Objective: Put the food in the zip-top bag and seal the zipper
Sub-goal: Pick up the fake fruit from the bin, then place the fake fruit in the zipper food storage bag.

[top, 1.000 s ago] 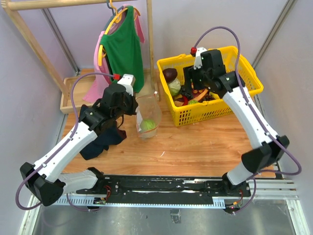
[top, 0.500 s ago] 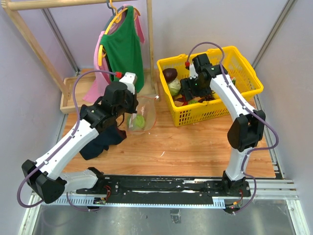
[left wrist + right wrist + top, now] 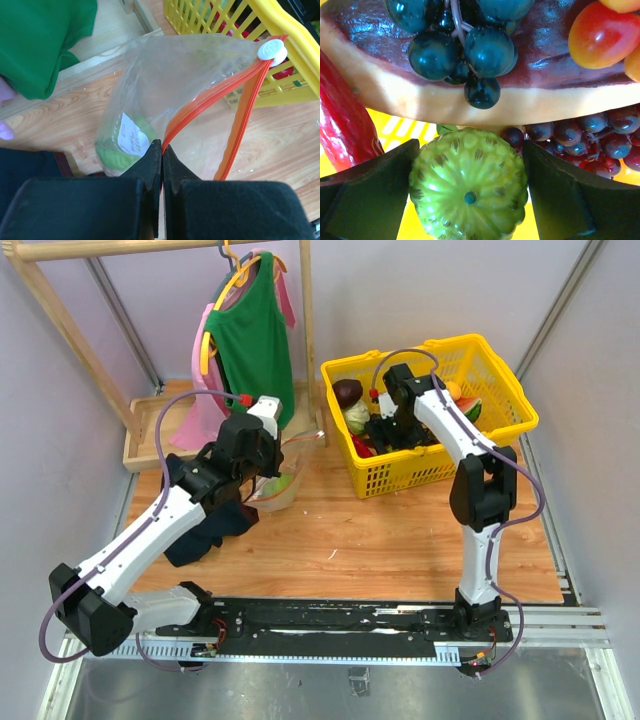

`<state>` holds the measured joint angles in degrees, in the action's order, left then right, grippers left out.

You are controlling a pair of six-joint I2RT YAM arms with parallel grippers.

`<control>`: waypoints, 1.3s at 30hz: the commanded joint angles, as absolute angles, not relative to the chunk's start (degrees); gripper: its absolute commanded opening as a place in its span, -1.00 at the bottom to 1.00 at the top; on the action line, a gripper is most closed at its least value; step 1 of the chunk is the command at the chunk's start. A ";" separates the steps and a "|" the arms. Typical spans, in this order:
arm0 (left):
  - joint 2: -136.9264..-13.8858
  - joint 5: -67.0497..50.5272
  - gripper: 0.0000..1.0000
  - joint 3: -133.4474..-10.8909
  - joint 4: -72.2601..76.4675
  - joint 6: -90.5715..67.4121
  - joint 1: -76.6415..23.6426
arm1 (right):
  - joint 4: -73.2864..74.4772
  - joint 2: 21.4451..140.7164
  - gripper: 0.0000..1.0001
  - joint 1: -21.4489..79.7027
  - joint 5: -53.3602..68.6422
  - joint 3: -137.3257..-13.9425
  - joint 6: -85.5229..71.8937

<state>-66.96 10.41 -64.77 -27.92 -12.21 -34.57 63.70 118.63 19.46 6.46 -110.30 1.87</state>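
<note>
My left gripper is shut on the orange-red zipper of the clear zip-top bag and holds its mouth open toward the basket. A green food piece lies in the bag behind its white label. From above, the left gripper holds the bag over the table. My right gripper is down in the yellow basket. In the right wrist view the gripper has both fingers against a bumpy round green fruit.
Dark grapes, a maroon and cream slice, a red chilli and an orange-red piece crowd around the fruit. A clothes rack with a green shirt, a wooden tray and a dark cloth stand at the left.
My right arm has dropped into the basket onto the green fruit. My left gripper has barely moved, while the bag has swung left and tilted.
</note>
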 commanded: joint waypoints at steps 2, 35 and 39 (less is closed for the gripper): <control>-66.24 10.10 -0.99 -63.73 -26.08 -12.00 -33.93 | 66.75 116.53 0.51 18.81 5.75 -110.34 3.04; -65.38 2.37 -0.99 -62.94 -24.32 -12.77 -32.39 | 30.80 78.73 -0.05 25.86 2.45 -88.50 -5.98; -65.58 -2.97 -0.99 -63.26 -23.47 -13.55 -31.29 | 21.66 72.60 -0.07 28.86 5.13 -81.38 -8.85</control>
